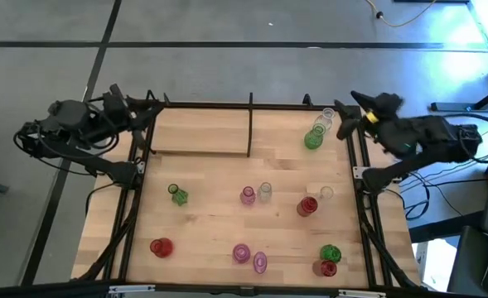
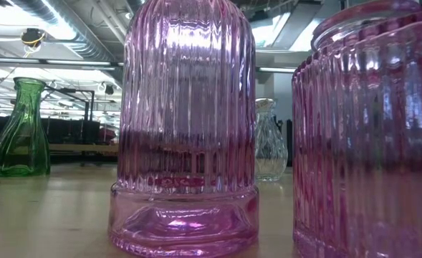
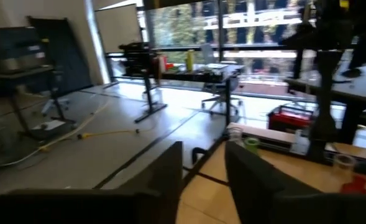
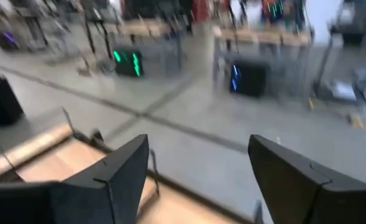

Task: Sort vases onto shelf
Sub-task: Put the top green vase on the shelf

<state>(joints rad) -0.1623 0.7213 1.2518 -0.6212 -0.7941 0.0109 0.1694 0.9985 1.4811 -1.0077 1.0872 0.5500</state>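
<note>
The shelf at the far left of the surface has no vases on it yet. A green vase and a clear one stand at the far right corner; the others are spread nearer.

The right pincer is wide and empty. The left pincer is a little apart, empty too.

Next, I think, one arm must reach down to a vase.

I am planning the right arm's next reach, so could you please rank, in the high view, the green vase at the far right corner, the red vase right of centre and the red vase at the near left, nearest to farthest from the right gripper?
From the right gripper, which is open:
1. Far-right green vase, just beside it.
2. Red vase right of centre, mid-table.
3. Near-left red vase, across the table.
</note>
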